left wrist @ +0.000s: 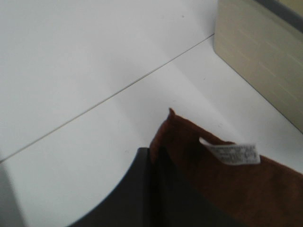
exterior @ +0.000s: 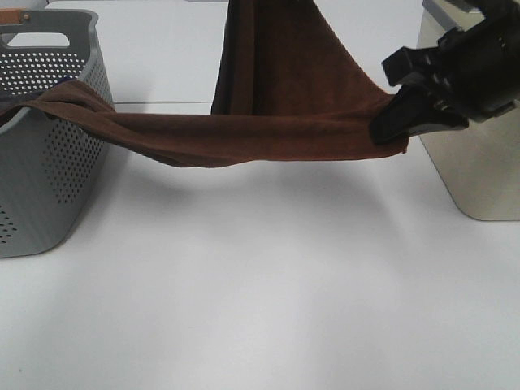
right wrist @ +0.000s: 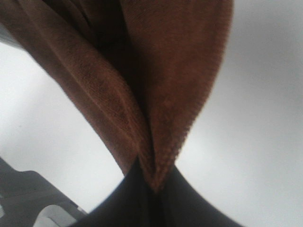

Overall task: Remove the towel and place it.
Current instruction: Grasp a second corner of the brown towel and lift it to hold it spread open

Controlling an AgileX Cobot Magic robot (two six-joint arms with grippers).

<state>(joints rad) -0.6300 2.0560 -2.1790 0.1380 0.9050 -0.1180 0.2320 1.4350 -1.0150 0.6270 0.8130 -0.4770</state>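
Observation:
The dark brown towel (exterior: 268, 134) hangs stretched above the white table. One end lies over the rim of the grey perforated basket (exterior: 49, 162) at the left. Another part rises out of the top of the exterior view. My right gripper (exterior: 394, 130) is shut on the towel's right end beside the beige box; the right wrist view shows its jaws (right wrist: 151, 184) pinching the folded cloth (right wrist: 142, 71). My left gripper (left wrist: 154, 156) is out of the exterior view. In its wrist view it is shut on a towel corner (left wrist: 227, 189) with the white tag (left wrist: 232, 153).
A beige box (exterior: 471, 162) stands at the right, just behind my right gripper; it also shows in the left wrist view (left wrist: 265, 56). A table seam (exterior: 162, 103) runs across the back. The basket has a handle slot (exterior: 41, 38) near its top rim.

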